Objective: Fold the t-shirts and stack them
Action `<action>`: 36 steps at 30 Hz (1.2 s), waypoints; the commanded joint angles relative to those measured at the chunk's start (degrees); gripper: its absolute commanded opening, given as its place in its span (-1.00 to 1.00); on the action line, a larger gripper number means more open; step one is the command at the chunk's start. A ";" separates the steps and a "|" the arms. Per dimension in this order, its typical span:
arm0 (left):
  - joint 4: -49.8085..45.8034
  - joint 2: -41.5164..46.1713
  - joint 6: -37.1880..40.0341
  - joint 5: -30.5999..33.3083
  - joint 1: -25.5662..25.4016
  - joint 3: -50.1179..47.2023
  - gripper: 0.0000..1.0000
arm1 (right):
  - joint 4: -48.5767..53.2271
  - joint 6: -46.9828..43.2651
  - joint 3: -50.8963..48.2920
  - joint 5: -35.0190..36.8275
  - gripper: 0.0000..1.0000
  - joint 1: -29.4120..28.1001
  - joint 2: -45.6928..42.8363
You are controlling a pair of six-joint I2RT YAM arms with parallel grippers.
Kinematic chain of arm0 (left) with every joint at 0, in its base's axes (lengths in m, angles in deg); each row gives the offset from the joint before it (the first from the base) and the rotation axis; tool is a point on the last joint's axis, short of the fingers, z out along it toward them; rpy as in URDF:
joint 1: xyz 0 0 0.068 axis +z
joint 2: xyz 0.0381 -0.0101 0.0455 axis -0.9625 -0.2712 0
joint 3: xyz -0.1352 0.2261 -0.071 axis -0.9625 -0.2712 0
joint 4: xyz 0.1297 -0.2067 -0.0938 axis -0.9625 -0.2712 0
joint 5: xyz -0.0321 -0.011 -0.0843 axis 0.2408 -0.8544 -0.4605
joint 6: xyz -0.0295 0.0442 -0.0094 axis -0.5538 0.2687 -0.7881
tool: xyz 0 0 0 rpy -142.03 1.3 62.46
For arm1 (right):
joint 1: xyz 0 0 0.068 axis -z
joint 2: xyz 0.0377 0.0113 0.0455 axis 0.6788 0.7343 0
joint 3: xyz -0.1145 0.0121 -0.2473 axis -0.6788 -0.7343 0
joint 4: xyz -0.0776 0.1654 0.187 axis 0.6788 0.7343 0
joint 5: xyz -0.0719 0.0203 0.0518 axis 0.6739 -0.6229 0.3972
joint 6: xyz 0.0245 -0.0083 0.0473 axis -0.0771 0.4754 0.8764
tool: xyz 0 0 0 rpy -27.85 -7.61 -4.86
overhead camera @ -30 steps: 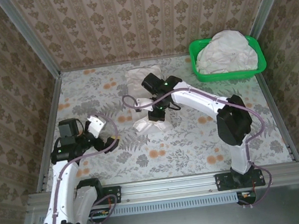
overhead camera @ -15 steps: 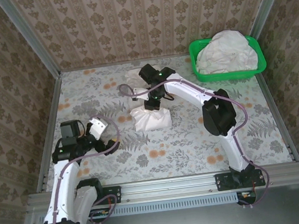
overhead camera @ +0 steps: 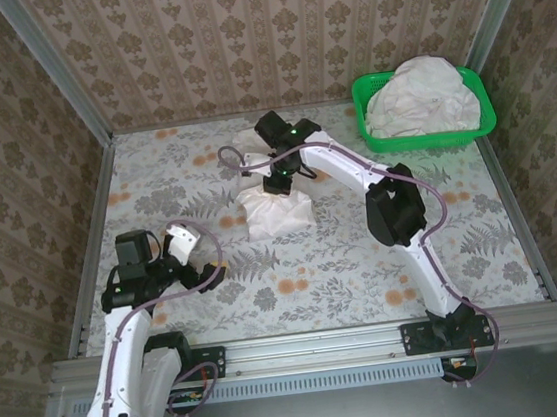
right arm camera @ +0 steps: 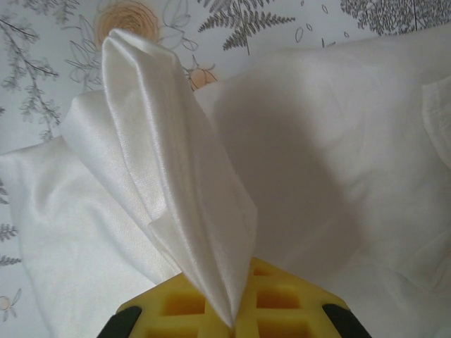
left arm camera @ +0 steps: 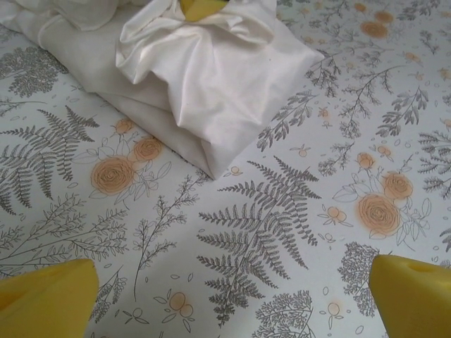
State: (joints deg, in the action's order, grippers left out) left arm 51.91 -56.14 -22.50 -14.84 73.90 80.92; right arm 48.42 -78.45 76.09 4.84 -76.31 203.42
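While right end effector (overhead camera: pixel 277 181) pinches a white t-shirt (overhead camera: pixel 277 215), left end effector (overhead camera: pixel 202 257) spread wide

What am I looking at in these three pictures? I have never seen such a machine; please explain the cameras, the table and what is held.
These are two robot arms fixed at the near edge of a table with a flowered cover. One picture is taken from above and behind them; the other two come from cameras on the wrists. The right gripper is shut on a fold of a white t-shirt, a loosely folded bundle resting on the table; its wrist camera shows that pinched fold closely. The left gripper is open and holds nothing; its yellow pads show in the bottom corners of its wrist picture. In the far right corner stands a green basket heaped with more white cloth.
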 commanded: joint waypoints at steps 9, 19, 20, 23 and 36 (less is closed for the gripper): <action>3.11 0.03 -3.05 -1.52 -0.20 -0.88 1.00 | -6.82 4.65 2.17 1.66 -1.00 1.22 2.25; 4.94 -0.20 -4.78 -1.67 -0.21 -0.71 1.00 | -5.85 5.25 5.15 2.44 -1.00 1.22 5.73; 5.04 -0.25 -4.90 -1.74 -0.29 -0.67 1.00 | -5.99 5.33 5.14 2.70 -1.00 1.28 5.90; 5.85 -0.42 -5.72 -1.80 -0.25 -0.78 0.99 | -5.78 6.28 5.91 3.66 -0.99 1.44 6.60; 16.07 -4.73 -15.92 -0.10 -0.33 -1.67 1.00 | -10.52 12.28 -0.12 5.42 0.79 1.42 -1.31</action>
State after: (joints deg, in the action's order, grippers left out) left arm 63.54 -59.49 -33.71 -14.84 73.90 80.05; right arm 40.64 -67.70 80.33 10.34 -74.98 208.01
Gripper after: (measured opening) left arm 0.997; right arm 0.889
